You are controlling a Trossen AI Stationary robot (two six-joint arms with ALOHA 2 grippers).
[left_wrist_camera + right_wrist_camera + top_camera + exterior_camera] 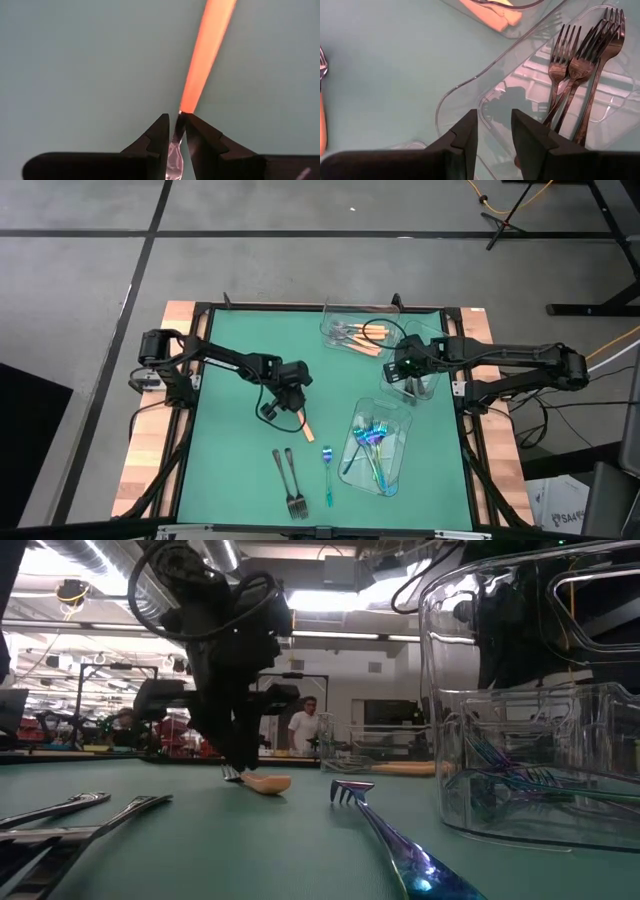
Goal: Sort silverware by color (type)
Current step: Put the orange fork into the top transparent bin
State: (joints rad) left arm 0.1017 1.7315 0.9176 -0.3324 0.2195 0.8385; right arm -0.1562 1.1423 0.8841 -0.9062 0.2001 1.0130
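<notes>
The green table mat [240, 450] carries three clear plastic trays. The far tray [345, 323] holds orange-handled forks with silver heads [362, 335]; the middle tray [520, 85], at the mat's right edge, holds three dark grey metal forks [577, 65]; the near-right tray [398, 460] holds a heap of shiny iridescent blue-teal forks [372, 442].

The left gripper [180, 131] is down on the mat near its middle, its two dark fingers [157, 137] still slightly parted around the silver neck of a single orange-handled fork [205, 55]. That fork's orange handle runs away from the fingertips along the mat; in the low view its handle end [268, 783] rests on the surface just beside the gripper.

The right gripper [494, 130] hangs over the middle tray with its fingers parted a little and nothing between them; the dark forks lie just beside it inside that tray.

Nearer the front edge, two dark grey forks [290, 480] lie side by side, with one blue-teal fork [327, 472] loose just to their right, well apart from both grippers.

No readable writing shows on any item.
</notes>
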